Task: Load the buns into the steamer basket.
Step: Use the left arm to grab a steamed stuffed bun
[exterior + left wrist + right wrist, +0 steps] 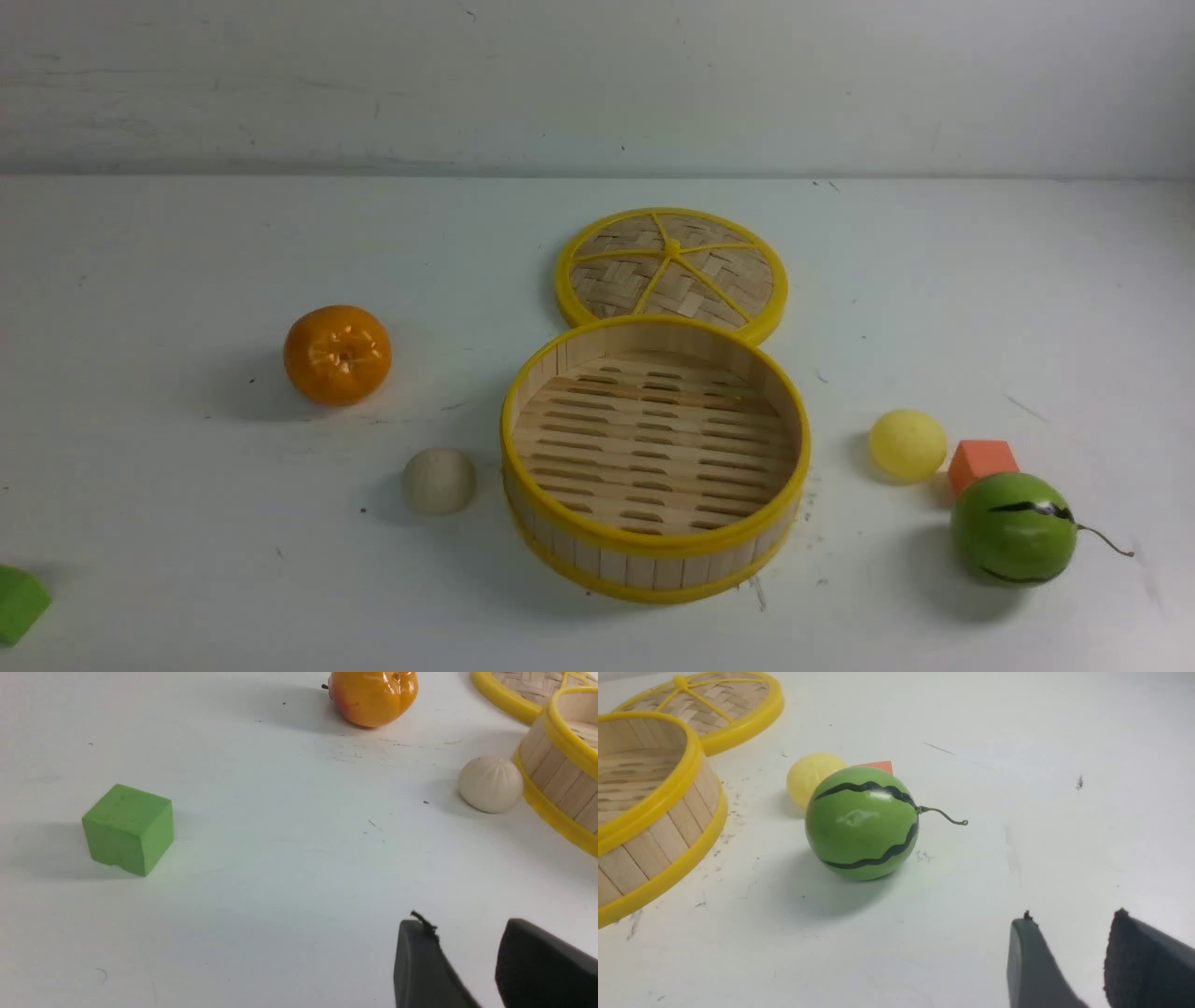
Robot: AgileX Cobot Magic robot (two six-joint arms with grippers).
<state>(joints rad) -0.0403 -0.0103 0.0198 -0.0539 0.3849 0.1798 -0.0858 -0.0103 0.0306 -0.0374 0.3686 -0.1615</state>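
Note:
The steamer basket (653, 546) stands empty at the table's middle; its wall also shows in the left wrist view (558, 784) and the right wrist view (654, 835). The off-white bun (438, 481) lies just left of it, also seen in the left wrist view (490, 784). The pale yellow bun (907, 445) lies to its right, half hidden behind the green ball in the right wrist view (808, 777). My left gripper (465, 926) is open and empty, well short of the off-white bun. My right gripper (1071, 919) is open and empty, short of the green ball. Neither gripper shows in the front view.
The flat woven lid (670, 273) lies behind the basket. An orange tangerine (337, 354) sits at the left, a green cube (19, 604) at the front left. An orange block (982, 462) and a green ball with a stem (1013, 528) sit beside the yellow bun.

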